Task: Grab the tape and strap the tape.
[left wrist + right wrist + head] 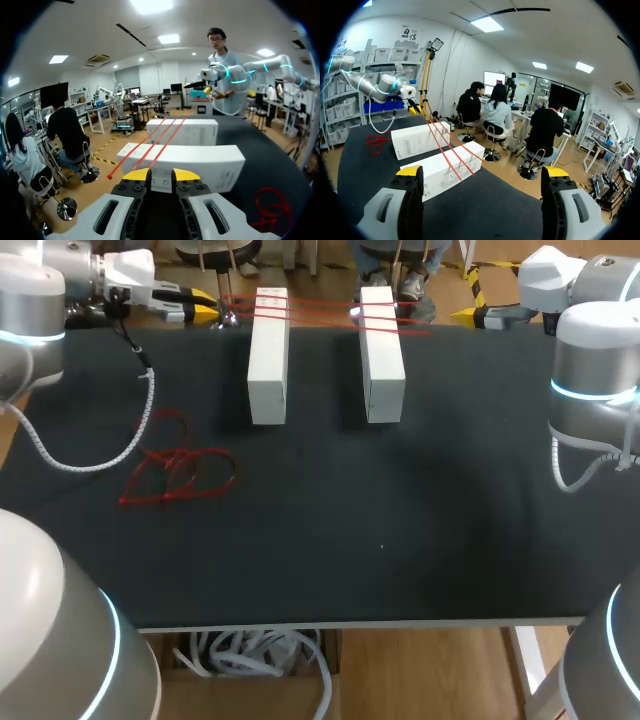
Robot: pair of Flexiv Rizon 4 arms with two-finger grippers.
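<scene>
Two white boxes (pixel 268 360) (pixel 382 355) stand side by side on the black table. Three red tapes (pixel 320 308) lie across their far ends. My left gripper (pixel 208 306) is at the tapes' left ends. In the left wrist view its fingers (pixel 136 175) are drawn close together, and nothing shows between them. There the tapes (pixel 155 142) end just beside one finger. My right gripper (pixel 482 172) is wide open off the right box's far end (pixel 465 314), short of the tapes (pixel 447 152). A tangle of spare red tapes (pixel 175 475) lies at the table's left.
My left arm's white coiled cable (pixel 100 455) droops onto the table's left side, close to the spare tapes. The table's front edge (pixel 360 623) runs across the near side.
</scene>
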